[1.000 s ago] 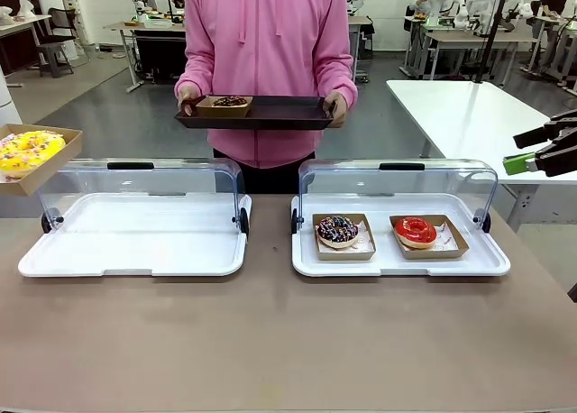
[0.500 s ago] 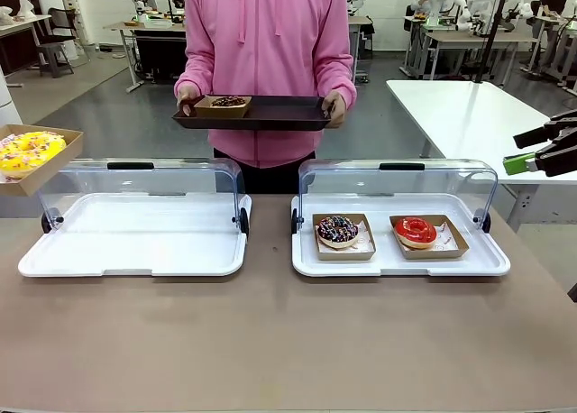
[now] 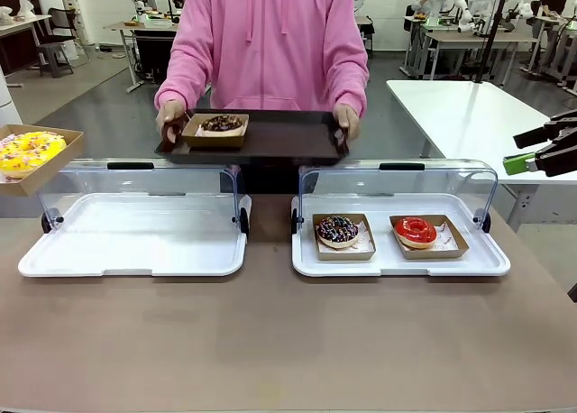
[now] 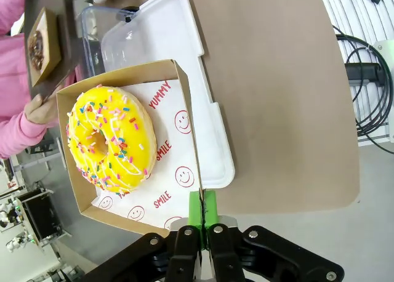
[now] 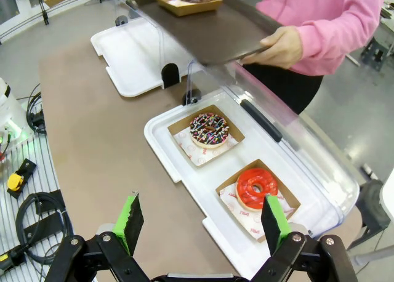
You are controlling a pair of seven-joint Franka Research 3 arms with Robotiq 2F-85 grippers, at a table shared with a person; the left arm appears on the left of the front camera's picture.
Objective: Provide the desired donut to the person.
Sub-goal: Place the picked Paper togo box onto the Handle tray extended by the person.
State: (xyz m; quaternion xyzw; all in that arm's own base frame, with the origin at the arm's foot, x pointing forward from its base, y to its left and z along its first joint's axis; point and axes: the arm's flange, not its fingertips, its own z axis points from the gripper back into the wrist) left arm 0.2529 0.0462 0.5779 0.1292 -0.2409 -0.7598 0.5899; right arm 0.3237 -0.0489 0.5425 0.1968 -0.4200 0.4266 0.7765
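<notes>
Left gripper (image 4: 202, 199), jaws pinched on cardboard box (image 4: 117, 82) w/ yellow sprinkled donut (image 4: 111, 140), hangs by table (image 3: 288, 341) left end as person (image 3: 270, 43) in pink holds dark tray (image 3: 279, 142) w/ choc donut (image 3: 222, 123) across from it; right gripper (image 5: 203, 217) jaws wide, empty.

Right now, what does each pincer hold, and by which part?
The left pincer grips the brown cardboard tray with the yellow sprinkled donut by its side wall. The right pincer is open, empty.
</notes>
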